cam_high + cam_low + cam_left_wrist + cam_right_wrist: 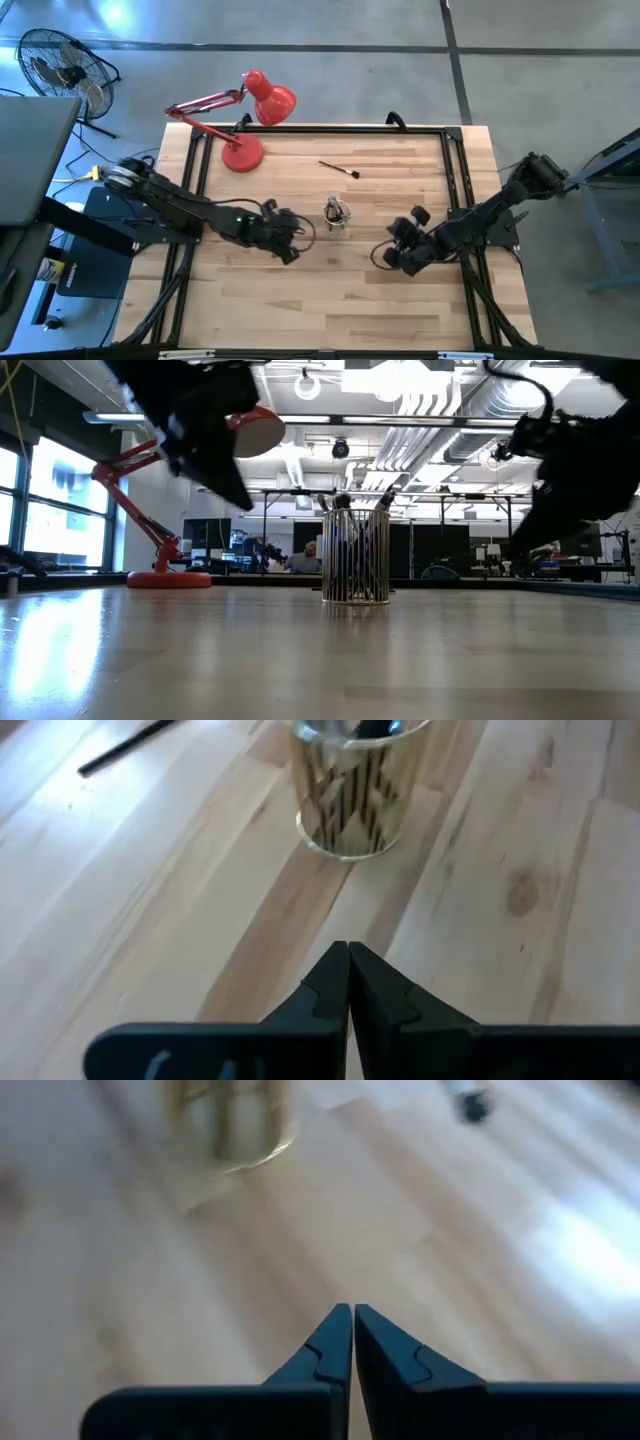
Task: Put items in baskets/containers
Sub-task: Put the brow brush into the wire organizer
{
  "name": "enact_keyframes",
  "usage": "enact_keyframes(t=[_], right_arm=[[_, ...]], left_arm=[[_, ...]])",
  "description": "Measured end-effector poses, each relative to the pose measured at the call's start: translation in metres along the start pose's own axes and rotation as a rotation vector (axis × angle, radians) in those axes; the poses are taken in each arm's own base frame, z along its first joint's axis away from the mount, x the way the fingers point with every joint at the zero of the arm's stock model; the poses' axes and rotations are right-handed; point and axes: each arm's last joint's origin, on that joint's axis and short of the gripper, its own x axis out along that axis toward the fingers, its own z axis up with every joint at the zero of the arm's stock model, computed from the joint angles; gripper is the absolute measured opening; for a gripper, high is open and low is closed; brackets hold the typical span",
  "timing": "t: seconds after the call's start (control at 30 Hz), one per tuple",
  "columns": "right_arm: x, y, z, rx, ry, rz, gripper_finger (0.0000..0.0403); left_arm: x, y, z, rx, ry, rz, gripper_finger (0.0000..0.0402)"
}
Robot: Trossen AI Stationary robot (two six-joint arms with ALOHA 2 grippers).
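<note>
A small gold wire cup (338, 214) stands on its base at the table's middle, with several dark-handled brushes upright inside it (356, 550). One loose brush (340, 169) lies flat on the wood beyond the cup, toward the far edge, and also shows in the left wrist view (125, 745). My left gripper (296, 240) hangs left of the cup, shut and empty, its fingertips (347, 955) above bare wood and pointing at the cup (350, 795). My right gripper (392, 252) hangs right of the cup, shut and empty (353, 1315).
A red desk lamp (245, 130) stands at the table's far left corner, its shade reaching toward the middle. A black frame (455, 180) runs along the table's sides. Bare wood lies between the cup and the near edge.
</note>
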Motion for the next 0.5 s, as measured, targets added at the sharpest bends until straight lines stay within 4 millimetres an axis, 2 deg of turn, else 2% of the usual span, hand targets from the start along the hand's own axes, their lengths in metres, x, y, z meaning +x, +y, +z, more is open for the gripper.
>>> enact_keyframes(t=[0.2, 0.27, 0.33, 0.5], right_arm=[[0.027, -0.021, 0.009, 0.12, 0.007, -0.094, 0.0048], [0.037, -0.029, 0.016, 0.132, -0.001, -0.125, 0.0067], [0.048, -0.039, 0.026, 0.145, 0.017, -0.137, 0.0084], [0.078, -0.069, 0.061, 0.215, 0.037, -0.01, 0.0118]], left_arm=[[-0.008, 0.028, -0.03, -0.033, -0.06, -0.027, 0.0001], [-0.009, 0.031, -0.034, -0.028, -0.11, -0.067, 0.0], [-0.011, 0.037, -0.041, 0.006, -0.133, -0.093, 0.0], [-0.011, 0.037, -0.045, 0.075, -0.184, -0.223, 0.0]])
